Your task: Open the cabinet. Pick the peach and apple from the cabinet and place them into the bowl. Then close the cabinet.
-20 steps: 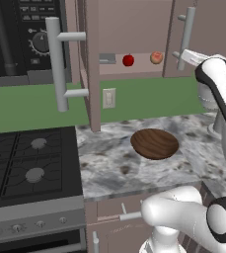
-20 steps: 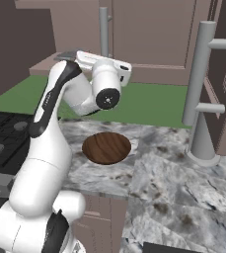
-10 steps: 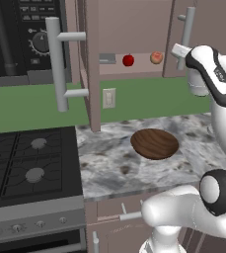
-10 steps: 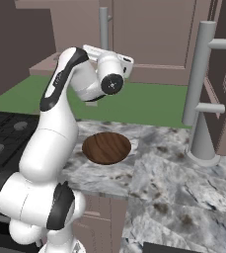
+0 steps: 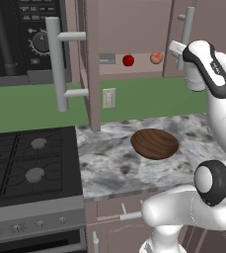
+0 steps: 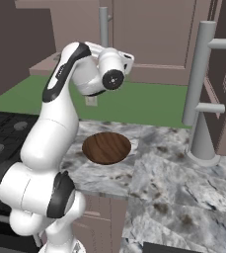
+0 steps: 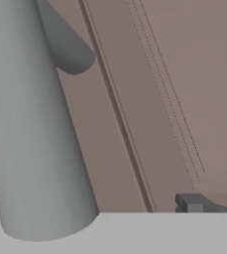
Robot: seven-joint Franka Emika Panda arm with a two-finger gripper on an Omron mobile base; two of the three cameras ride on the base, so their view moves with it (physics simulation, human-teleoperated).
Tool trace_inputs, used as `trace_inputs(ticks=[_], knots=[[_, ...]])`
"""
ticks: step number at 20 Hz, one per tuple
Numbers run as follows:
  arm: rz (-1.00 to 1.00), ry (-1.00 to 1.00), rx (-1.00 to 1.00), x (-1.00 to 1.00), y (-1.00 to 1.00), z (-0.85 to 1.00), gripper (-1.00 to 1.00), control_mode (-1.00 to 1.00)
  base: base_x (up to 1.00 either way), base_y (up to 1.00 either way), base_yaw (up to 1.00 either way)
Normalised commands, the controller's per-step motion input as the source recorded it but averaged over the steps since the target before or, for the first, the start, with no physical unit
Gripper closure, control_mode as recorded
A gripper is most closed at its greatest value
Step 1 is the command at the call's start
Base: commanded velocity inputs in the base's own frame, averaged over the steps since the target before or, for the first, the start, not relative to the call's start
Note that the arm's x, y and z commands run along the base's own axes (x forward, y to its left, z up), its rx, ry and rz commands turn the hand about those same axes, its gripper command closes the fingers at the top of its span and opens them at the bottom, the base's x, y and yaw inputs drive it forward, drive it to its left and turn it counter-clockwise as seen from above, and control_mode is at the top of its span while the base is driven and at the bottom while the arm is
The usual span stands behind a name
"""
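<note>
The mauve-brown panelled wall cabinet stands with only the left door swung open; on its inner shelf sit the small bright red apple and, to its right, the pale orange-pink peach — apart from each other. The wide dark brown wooden bowl rests on the marbled grey counter below; the two-finger gripper, jaws spread wide, hangs close beside a long grey bar handle — holding nothing.

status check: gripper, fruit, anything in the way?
Gripper open, empty, at right door handle. Apple and peach on cabinet shelf. Bowl empty. Right door closed.
</note>
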Motion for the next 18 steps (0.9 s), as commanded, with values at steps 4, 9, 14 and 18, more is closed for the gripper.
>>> trace_inputs(ticks=[4,9,14,18], knots=[[0.0,0.0,0.0,0.43,-0.01,-0.04,1.0,-1.0,0.0,0.0,0.0],[0.0,0.0,0.0,0.0,0.0,0.0,1.0,-1.0,0.0,0.0,0.0],[0.0,0.0,0.0,0.0,0.0,0.0,1.0,-1.0,0.0,0.0,0.0],[0.0,0.0,0.0,0.0,0.0,0.0,1.0,-1.0,0.0,0.0,0.0]])
